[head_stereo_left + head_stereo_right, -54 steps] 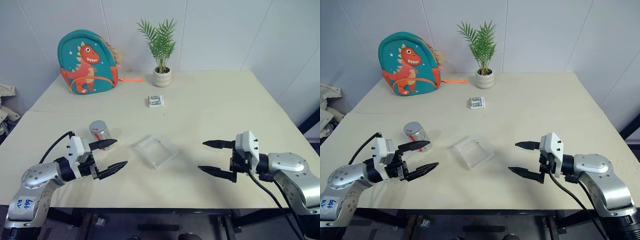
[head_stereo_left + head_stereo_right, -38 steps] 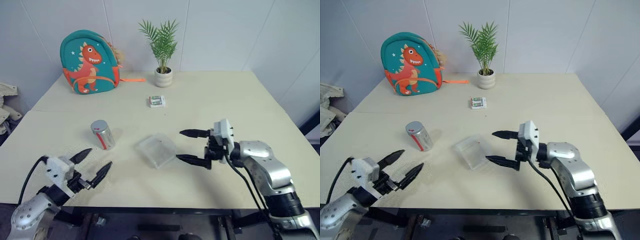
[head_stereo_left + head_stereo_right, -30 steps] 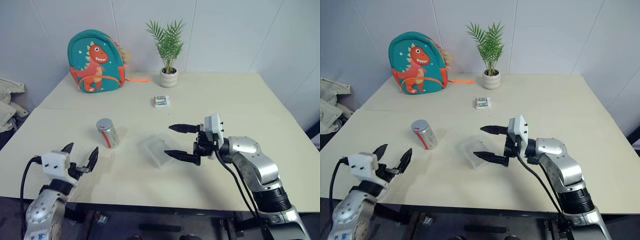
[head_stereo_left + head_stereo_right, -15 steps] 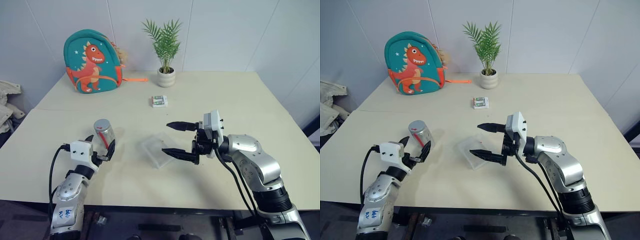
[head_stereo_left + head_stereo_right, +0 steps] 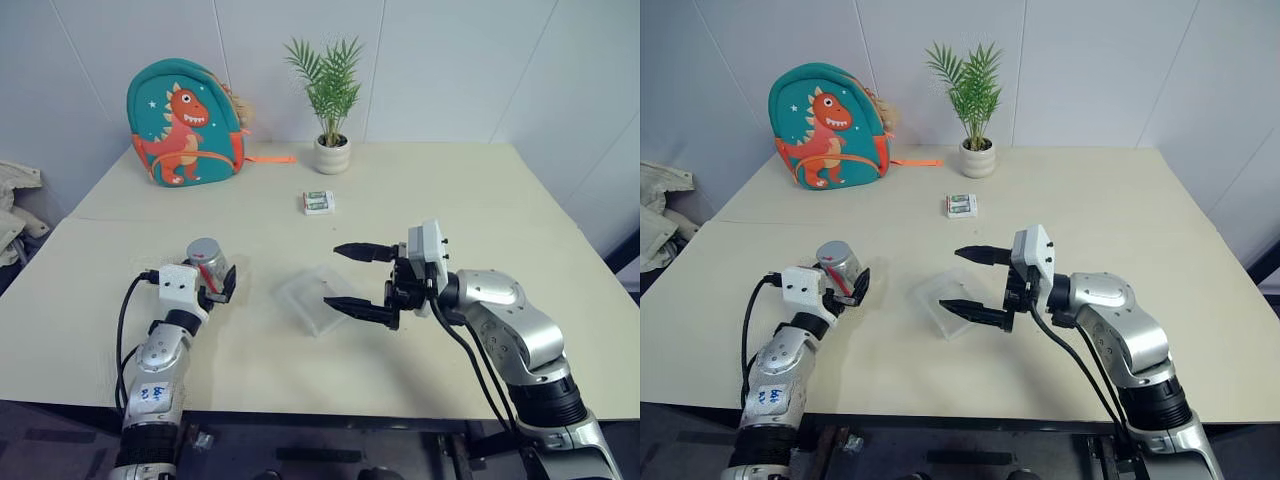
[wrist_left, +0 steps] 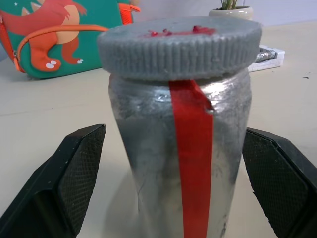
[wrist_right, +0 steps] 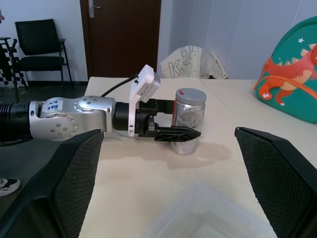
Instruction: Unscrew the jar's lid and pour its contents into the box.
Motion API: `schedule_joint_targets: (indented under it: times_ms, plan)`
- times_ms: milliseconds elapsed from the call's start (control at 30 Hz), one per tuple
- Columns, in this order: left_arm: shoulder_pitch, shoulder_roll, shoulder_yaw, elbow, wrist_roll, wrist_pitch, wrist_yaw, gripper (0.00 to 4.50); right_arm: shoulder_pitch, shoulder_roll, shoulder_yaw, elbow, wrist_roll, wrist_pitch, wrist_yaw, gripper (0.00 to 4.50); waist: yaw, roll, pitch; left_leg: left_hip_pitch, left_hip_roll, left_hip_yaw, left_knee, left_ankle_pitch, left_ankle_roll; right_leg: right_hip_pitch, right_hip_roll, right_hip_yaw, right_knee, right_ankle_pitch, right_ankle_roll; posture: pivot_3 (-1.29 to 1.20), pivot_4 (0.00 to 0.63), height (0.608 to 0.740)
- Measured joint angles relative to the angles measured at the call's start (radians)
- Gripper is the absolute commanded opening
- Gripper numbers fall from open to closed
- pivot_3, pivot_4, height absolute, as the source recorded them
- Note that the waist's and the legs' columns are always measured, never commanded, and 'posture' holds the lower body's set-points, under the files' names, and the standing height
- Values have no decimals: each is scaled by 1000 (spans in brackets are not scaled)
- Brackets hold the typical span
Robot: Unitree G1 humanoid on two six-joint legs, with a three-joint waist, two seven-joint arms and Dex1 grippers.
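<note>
With my left claw [image 5: 222, 283] open around the jar [image 5: 206, 262] standing upright on the desk [image 5: 450, 210], I should close squarely on its body below the lid [image 6: 179, 45], while my right claw [image 5: 352, 276] waits open over the box [image 5: 312, 298].

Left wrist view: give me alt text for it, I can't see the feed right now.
A silver jar with a red label strip and its grey ribbed lid still on stands upright between the two open black fingers of the left gripper, neither finger touching it. Behind it on the pale table are a teal dinosaur backpack and a small white packet.
</note>
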Motion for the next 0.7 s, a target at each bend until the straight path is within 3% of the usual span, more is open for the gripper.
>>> schedule_joint_targets:
  times_ms: [300,567,700]
  plan:
    - [-28,3,-8,37,3,-34,-26,1969,35,8,0,-2,0,-3,-29,4500,0,0,0,0,0,0,0,0,0,0,0,0,0,0,0,0,150,740]
    - [-22,30,-25,-82,-149,45,-213,1970,33,11,0,-49,2,23,-77,4500,-1,0,0,-1,0,0,0,0,0,0,0,0,0,0,0,0,150,740]
    - [-21,144,-44,-227,-285,185,-398,1970,25,16,-1,-119,38,147,-182,4500,-4,0,0,-1,1,0,0,0,-1,-1,0,0,0,0,0,0,150,740]
